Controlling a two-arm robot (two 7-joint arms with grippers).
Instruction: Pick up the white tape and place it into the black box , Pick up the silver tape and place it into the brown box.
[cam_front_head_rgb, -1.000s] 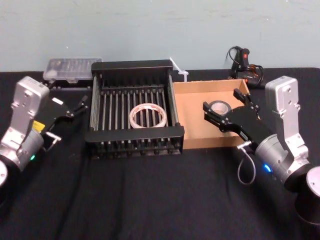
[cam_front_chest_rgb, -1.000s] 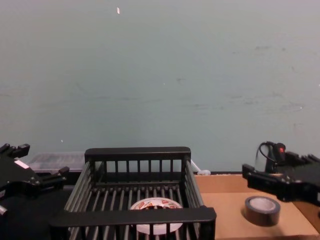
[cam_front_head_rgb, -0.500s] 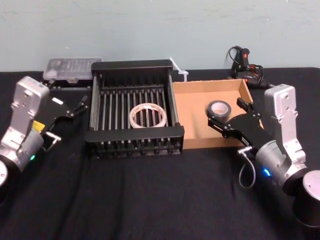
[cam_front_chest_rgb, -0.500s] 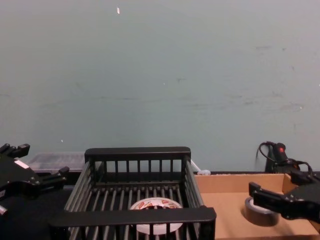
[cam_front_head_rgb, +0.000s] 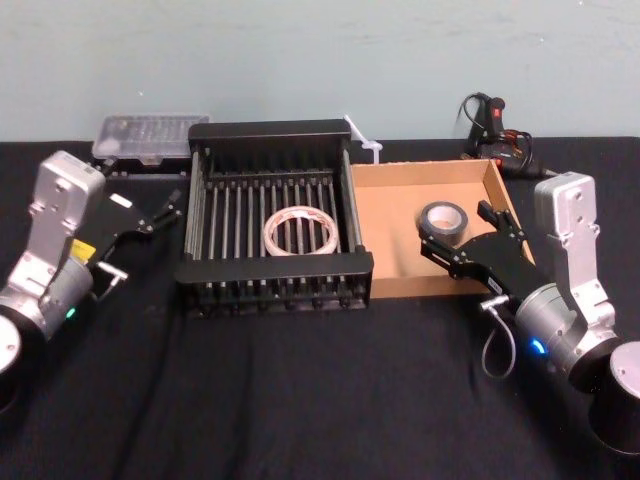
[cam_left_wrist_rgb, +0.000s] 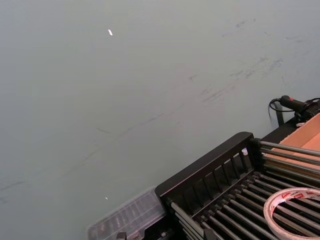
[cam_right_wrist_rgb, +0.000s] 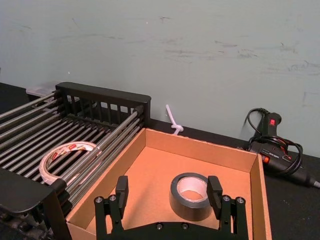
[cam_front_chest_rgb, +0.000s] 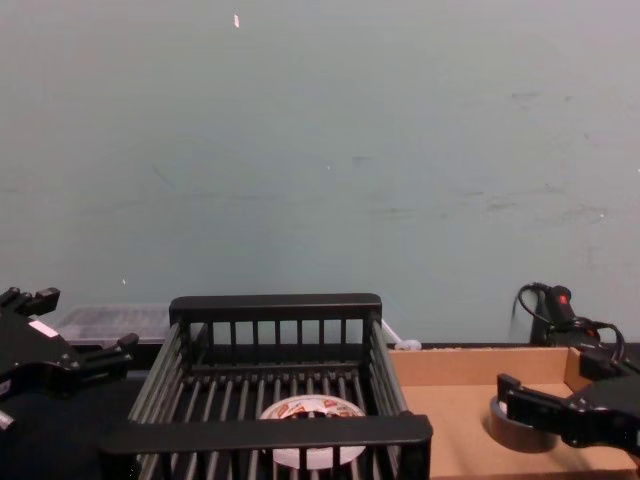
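Silver tape (cam_front_head_rgb: 443, 219) lies in brown box (cam_front_head_rgb: 392, 262); spread right pincer (cam_front_head_rgb: 466, 241) has lowered.

Counted two rolls of tape: one large whitish translucent ring with red print (cam_front_head_rgb: 299, 231) and one small thick grey-silver roll (cam_front_head_rgb: 444, 221). Counted two containers: one black slatted crate (cam_front_head_rgb: 273, 270) and one shallow tan cardboard tray (cam_front_head_rgb: 400, 200). Noted also one clear plastic case (cam_front_head_rgb: 150, 134), one black glue gun (cam_front_head_rgb: 498, 135) and two black grippers (cam_front_head_rgb: 158, 208) (cam_front_head_rgb: 470, 238).

A table (cam_front_head_rgb: 300, 400) draped in black cloth carries the black box (cam_front_head_rgb: 272, 266). Touching its right side sits the brown box (cam_front_head_rgb: 400, 283). Behind its left corner lies a clear plastic case (cam_front_head_rgb: 150, 135); behind the brown box, what looks like a glue gun (cam_front_head_rgb: 497, 135).
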